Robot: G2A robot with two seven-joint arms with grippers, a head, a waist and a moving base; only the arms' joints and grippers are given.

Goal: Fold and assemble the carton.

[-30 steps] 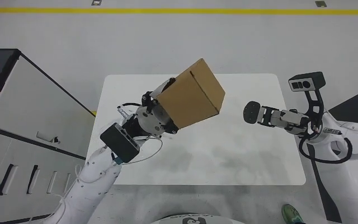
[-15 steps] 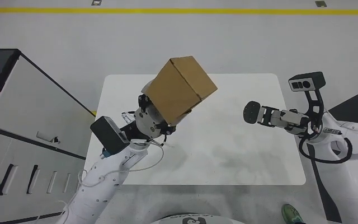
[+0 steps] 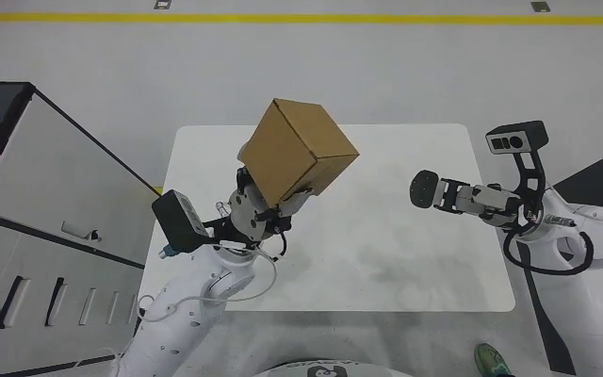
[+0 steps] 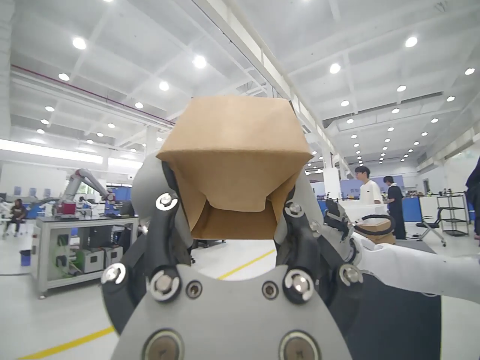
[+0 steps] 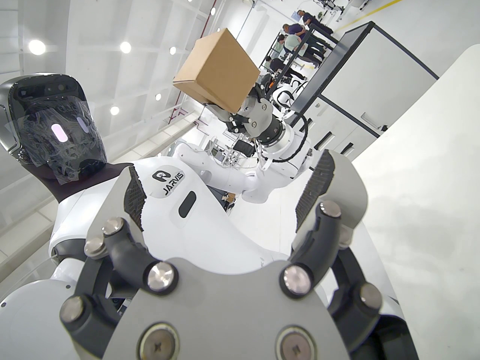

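Brown cardboard, one carton [image 3: 300,151], is clamped at its open end between the two left fingers [image 4: 149,183]. It is held tilted in the air above the left half of the white table [image 3: 405,273], with one flap folded inward. Well apart, over the table's right side, the two right fingers [image 5: 339,185] stand spread wide with nothing between them. Beyond the table's left edge stands one cabinet [image 3: 57,179].

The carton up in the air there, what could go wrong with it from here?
The carton hangs tilted above the table, clamped only by the left gripper at its open end; it might slip or get crushed. The open right gripper is well apart, so it likely couldn't catch it.
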